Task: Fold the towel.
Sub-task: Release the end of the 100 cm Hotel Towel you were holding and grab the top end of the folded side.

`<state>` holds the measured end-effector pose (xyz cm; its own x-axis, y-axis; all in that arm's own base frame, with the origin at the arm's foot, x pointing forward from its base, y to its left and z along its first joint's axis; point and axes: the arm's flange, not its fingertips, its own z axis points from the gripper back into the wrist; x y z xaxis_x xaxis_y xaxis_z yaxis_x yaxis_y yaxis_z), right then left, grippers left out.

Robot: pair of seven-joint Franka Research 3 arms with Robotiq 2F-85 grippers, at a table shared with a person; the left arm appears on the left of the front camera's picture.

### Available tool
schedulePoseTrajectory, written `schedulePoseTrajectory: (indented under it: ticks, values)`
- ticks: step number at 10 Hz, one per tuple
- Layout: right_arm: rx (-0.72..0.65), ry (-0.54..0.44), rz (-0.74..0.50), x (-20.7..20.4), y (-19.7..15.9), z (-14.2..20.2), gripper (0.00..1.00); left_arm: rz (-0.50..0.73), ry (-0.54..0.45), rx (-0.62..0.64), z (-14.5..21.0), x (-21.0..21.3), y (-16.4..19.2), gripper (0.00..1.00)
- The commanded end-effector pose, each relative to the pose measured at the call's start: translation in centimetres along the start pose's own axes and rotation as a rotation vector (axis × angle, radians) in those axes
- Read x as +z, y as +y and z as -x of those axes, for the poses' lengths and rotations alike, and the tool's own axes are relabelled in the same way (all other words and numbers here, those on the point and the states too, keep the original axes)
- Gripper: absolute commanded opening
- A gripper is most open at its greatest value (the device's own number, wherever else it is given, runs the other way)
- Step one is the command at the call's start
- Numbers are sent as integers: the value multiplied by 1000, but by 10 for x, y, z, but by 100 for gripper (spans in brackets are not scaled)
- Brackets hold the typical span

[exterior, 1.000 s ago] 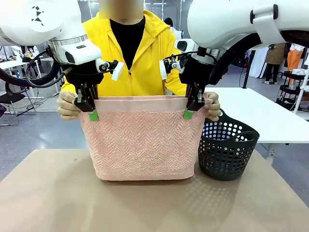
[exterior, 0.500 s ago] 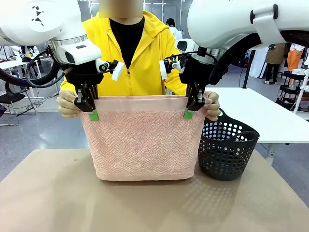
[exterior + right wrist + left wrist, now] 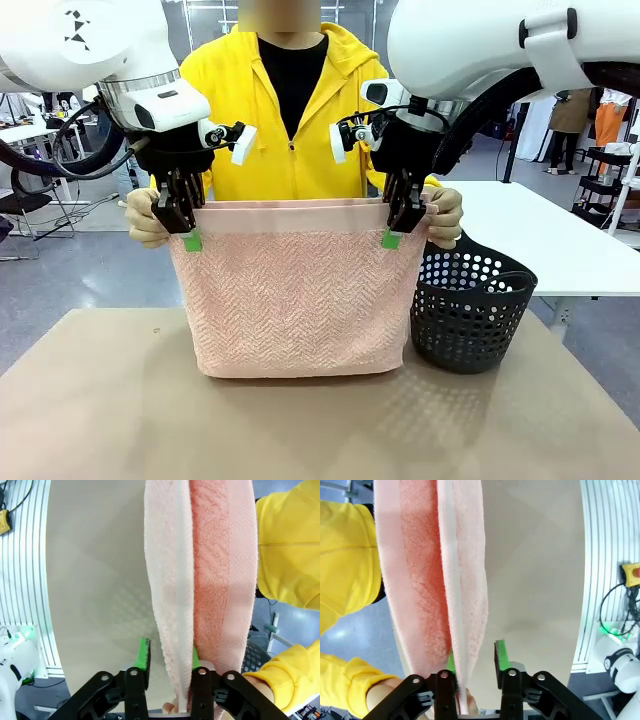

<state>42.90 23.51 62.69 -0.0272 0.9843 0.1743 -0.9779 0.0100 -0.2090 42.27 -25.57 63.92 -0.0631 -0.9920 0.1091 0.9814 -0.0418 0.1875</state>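
My left pincer (image 3: 192, 236) and right pincer (image 3: 392, 234) stand open astride the towel (image 3: 300, 295) top; the person's hands (image 3: 145, 220) (image 3: 446, 216), just outside them, pinch its corners so it hangs flat.

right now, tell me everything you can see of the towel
The towel is light salmon-pink terry with a herringbone weave and a smooth band along the top. It hangs upright, doubled into two layers, with its lower edge at or just above the table. A person's hand pinches each top corner. The left pincer and right pincer straddle the top edge of the layer on the robot's side, jaws open.
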Motion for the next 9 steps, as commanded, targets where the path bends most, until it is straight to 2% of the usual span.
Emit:
schedulePoseTrajectory:
  ticks: [1, 2, 3, 5, 6, 7, 9]
  values:
    - [8, 14, 46, 13, 6, 0, 72, -67, 14, 11, -2, 24, -10, 86]
    - [15, 14, 74, 22, 9, 0, 85, -111, 27, 22, -1, 35, -13, 95]
    - [15, 8, 109, 33, 10, 1, 99, -141, 7, 34, 3, 48, -18, 100]
    - [32, -9, 179, 57, 16, -1, 100, -233, 31, 18, -1, 72, -28, 100]
    - [51, -10, 207, 67, 19, -5, 100, -260, 15, 6, -4, 76, -29, 93]
    - [60, -5, 229, 72, 20, -7, 100, -275, 4, 3, -6, 77, -29, 100]
    - [53, -16, 213, 73, 13, -6, 100, -287, 1, 2, -6, 75, -25, 100]
